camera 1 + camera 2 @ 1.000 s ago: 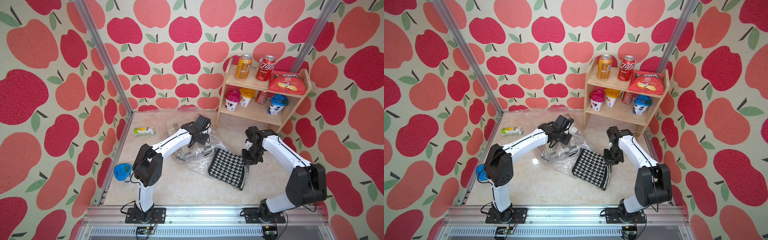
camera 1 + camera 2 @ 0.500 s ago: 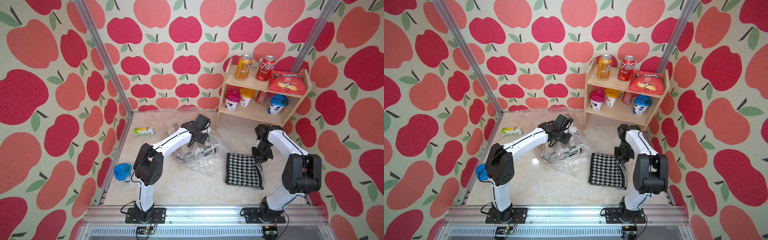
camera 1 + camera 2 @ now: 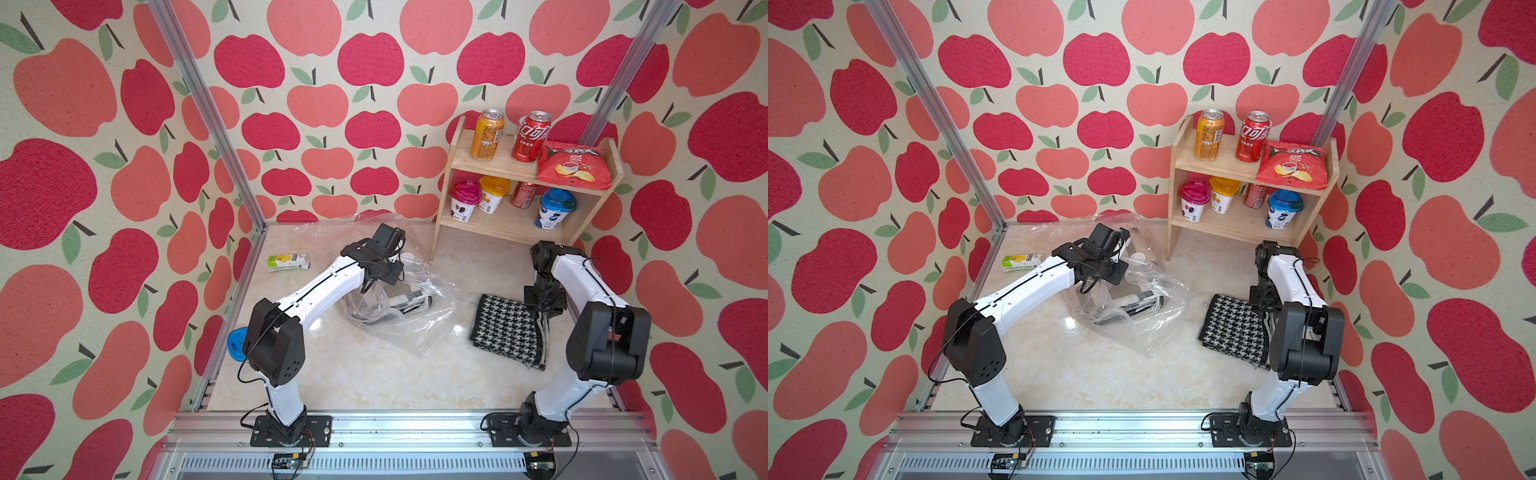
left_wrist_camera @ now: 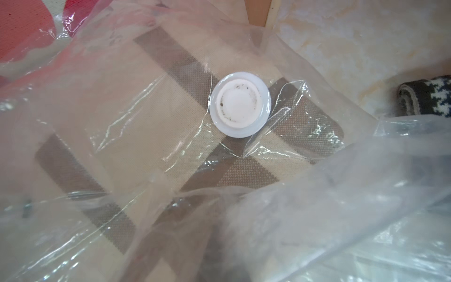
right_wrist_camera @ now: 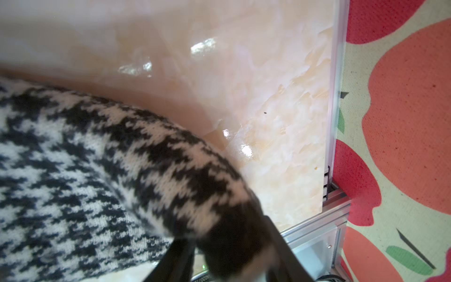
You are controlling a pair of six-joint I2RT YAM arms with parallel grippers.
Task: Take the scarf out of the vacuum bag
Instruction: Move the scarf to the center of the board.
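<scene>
Lighting was bright and even; glare spotted the glossy tabletop (image 3: pixel 365 374) and vacuum bag (image 3: pixel 432 328). The scarf (image 5: pixel 73 158) showed blurred in the right wrist view.

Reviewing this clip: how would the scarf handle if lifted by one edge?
Probably floppy: the scarf is a soft knit whose folded edge bulges and curves in the right wrist view. Likely grippy, not slippery, given that fuzzy weave. Pushed, it would probably bunch or slide, not roll, since it lies flat on the table.
</scene>
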